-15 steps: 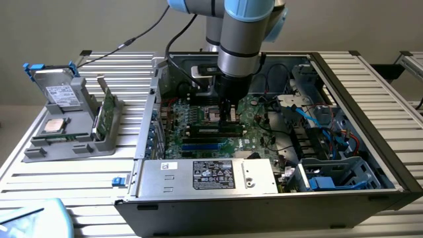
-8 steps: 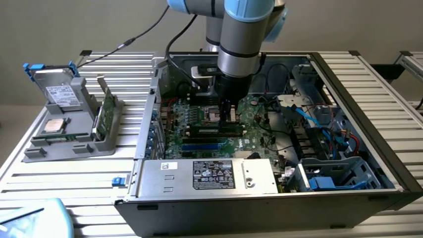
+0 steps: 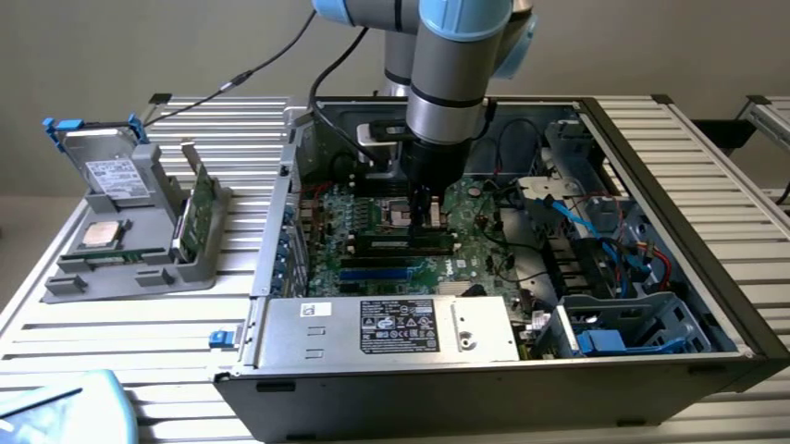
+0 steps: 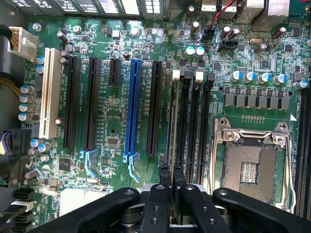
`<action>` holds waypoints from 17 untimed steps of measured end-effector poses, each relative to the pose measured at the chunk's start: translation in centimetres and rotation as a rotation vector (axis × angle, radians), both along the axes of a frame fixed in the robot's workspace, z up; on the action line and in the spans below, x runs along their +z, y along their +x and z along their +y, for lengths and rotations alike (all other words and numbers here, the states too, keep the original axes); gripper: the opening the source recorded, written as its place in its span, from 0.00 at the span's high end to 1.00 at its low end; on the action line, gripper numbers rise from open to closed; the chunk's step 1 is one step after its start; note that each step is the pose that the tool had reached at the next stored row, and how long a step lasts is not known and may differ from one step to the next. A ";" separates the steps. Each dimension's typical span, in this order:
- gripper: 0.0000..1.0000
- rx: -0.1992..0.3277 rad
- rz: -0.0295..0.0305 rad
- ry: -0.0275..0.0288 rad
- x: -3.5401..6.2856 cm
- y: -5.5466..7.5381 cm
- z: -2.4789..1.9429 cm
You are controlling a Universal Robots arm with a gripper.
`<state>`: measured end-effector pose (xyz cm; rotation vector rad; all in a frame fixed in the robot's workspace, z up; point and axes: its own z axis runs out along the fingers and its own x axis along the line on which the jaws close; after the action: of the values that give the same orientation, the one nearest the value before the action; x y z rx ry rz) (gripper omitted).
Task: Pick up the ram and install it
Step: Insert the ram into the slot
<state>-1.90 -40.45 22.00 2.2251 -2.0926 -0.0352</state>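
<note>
Carrying everything is a slatted metal table [image 3: 124, 324] set before a plain pale wall [image 3: 148, 46], with an open computer case [image 3: 691, 240] lying on it. Toward the exterior view's left sits a grey tray [image 3: 111, 268] holding a labelled drive [image 3: 111, 176], a square silver chip [image 3: 99, 236] and a green board [image 3: 198, 208] standing on edge. The arm [image 3: 457, 65] reaches straight down into the case. Its claw [image 3: 426, 217] is low over the motherboard, just above the ram [image 3: 395, 243], which lies along a memory slot. The silver power box [image 3: 395, 324] at the case's near edge shows from this side. From the wrist, the motherboard [image 4: 112, 121] appears close up, with a blue slot [image 4: 132, 107] and the bare processor socket [image 4: 250, 167]. The claw [image 4: 172, 177] is closed, pinching the ram [image 4: 173, 121], which is seen edge-on in line with the black memory slot beside the socket.
</note>
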 end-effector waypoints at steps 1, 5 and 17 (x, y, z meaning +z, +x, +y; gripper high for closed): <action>0.87 0.000 -0.0002 0.0000 0.00 0.0 0.00; 0.73 0.000 0.0000 0.0000 0.00 0.0 0.00; 0.54 0.000 0.0000 -0.0097 0.50 -1.0 0.82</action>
<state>-2.95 -39.64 22.50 2.2196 -2.0883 -0.0250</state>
